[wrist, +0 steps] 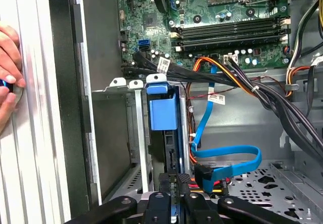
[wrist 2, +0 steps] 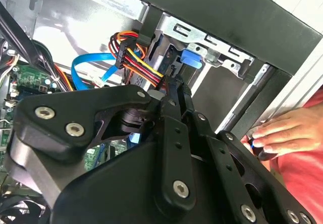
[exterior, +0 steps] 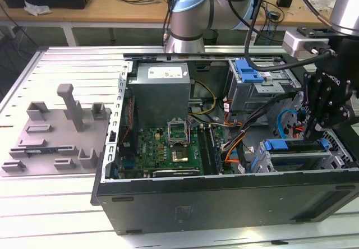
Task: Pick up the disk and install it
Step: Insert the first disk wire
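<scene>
on the table (exterior: 50,204), slatted metal: one open computer case (exterior: 224,201), lying on its side with the interior facing up.

- the disk (wrist: 162,108): stands edge-on in a slot of the lower drive cage (wrist: 135,133), in the corner of the case toward the exterior view's right. its blue bracket end points toward the motherboard (wrist: 227,27).
- end effector (exterior: 310,130): black, hangs over that cage. fingers drawn close together, narrow. in the first wrist view the tips sit at the disk's end away from the motherboard. contact with the disk cannot be told.
- blue flat cable (wrist: 227,159): loops just beside the cage, apart from the disk.
- bundle of orange, red, yellow and black wires (wrist 2: 139,57): runs close past the fingertips in the second wrist view.
- grey metal box (exterior: 160,89) with white sticker: at the far side of the case.
- second cage with blue latch (exterior: 247,69): beyond the end effector.
- grey fixture tray (exterior: 56,131): on the table at the exterior view's left, apart from the case.
- a person's hand (wrist 2: 282,133), red sleeve: rests just outside the case wall.
</scene>
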Controlling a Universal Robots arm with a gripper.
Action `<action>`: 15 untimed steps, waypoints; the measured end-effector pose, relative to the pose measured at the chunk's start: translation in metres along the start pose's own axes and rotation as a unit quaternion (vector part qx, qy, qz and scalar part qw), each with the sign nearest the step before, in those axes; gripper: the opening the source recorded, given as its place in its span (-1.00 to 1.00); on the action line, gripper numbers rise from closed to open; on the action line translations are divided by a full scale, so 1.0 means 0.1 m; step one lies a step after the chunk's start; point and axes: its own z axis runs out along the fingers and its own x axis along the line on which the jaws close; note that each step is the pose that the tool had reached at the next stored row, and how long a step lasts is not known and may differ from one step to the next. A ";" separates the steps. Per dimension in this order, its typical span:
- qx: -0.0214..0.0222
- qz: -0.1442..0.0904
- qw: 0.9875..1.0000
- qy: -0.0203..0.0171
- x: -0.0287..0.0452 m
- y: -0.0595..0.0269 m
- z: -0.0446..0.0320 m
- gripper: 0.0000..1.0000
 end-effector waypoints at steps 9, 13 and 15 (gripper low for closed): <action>-0.002 0.001 1.000 -0.019 0.050 -0.004 0.009 -0.66; -0.002 0.001 1.000 -0.024 0.074 -0.006 0.013 -0.66; -0.002 0.001 1.000 -0.025 0.074 -0.006 0.014 -0.66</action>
